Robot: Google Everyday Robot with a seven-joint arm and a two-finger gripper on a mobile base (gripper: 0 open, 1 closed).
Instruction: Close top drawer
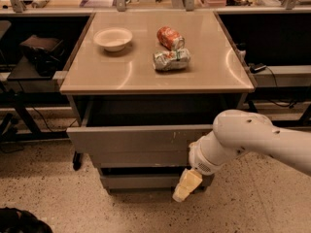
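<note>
The top drawer (131, 139) is a wide grey metal drawer with small white scratches right of centre on its flat front. It stands partly pulled out under the beige cabinet top (107, 74), with its dark inside showing. My gripper (185, 186) hangs at the end of the white arm (243, 137), low in front of the cabinet's right side, just below and in front of the drawer front. Its yellowish fingers (187, 182) point down toward the floor.
On the cabinet top lie a white bowl (112, 38), a red can (170, 37) and a crushed silver-green can (171, 59). A narrower lower drawer (138, 181) sits below. Dark shelving stands left and right. The floor is speckled.
</note>
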